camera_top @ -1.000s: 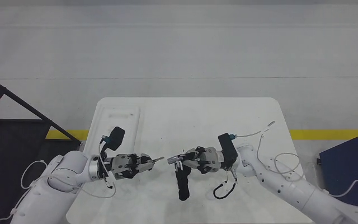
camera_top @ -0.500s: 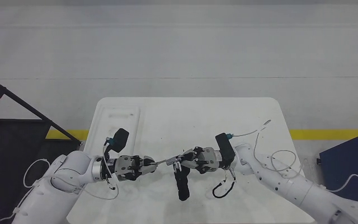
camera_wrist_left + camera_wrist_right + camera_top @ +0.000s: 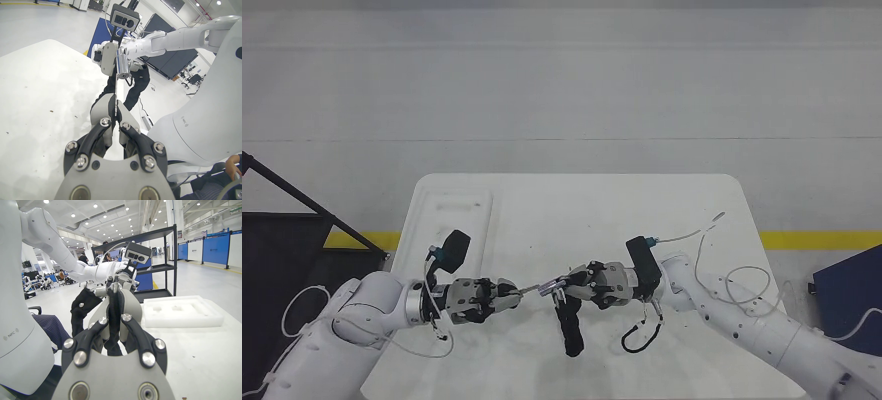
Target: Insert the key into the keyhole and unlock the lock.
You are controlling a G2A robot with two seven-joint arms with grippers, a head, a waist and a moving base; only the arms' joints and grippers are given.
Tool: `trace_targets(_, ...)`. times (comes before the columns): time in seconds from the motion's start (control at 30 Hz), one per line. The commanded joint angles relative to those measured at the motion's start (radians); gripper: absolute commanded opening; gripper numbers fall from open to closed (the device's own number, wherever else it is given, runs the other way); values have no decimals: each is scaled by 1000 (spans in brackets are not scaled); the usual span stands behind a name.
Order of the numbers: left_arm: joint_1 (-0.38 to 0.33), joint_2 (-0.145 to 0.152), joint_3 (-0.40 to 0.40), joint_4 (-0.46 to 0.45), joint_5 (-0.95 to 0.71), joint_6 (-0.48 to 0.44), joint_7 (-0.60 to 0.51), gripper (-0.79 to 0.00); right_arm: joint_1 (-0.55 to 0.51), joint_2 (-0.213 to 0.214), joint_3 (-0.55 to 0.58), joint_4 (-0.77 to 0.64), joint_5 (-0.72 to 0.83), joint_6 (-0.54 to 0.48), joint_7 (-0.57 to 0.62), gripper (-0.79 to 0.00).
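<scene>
White foam tray [image 3: 208, 318] lies apart while right tool [image 3: 114, 293] clenches the lock [image 3: 122, 62], left tool [image 3: 114, 99] the key [image 3: 115, 86], tip beside keyhole [image 3: 123, 76].

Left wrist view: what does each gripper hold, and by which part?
Left gripper pinches the key by its head end, blade free. Right gripper clamps the lock by its black sleeve.

We note lock [image 3: 122, 64] body mirror-bright chrome, its sleeve [image 3: 139, 83] plain matte black. Key [image 3: 115, 89] dull grey metal. We see left gripper [image 3: 114, 103] and right gripper [image 3: 114, 294] coloured alike: pale grey fingers [image 3: 97, 111], black pads [image 3: 113, 108], black links [image 3: 88, 138], silver screws [image 3: 105, 122]. Table [image 3: 37, 75] white, flecked with small dark specks. Foam tray [image 3: 181, 315] plain white. Floor stripe [image 3: 822, 240] yellow.
</scene>
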Motion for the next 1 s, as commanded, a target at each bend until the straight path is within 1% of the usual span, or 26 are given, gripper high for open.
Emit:
trace_targets(0.0, 1, 1, 0, 3, 5, 0, 7, -785, 0, 1, 2, -1, -1, 0, 0, -785)
trace_targets(0.37, 11, 10, 10, -9, 17, 0, 26, -785, -2, 5, 5, -6, -4, 0, 0, -785)
trace_targets(0.97, 19, 27, 16, -34, -2, 0, 25, -785, -7, -1, 2, 4, -6, 0, 0, -785)
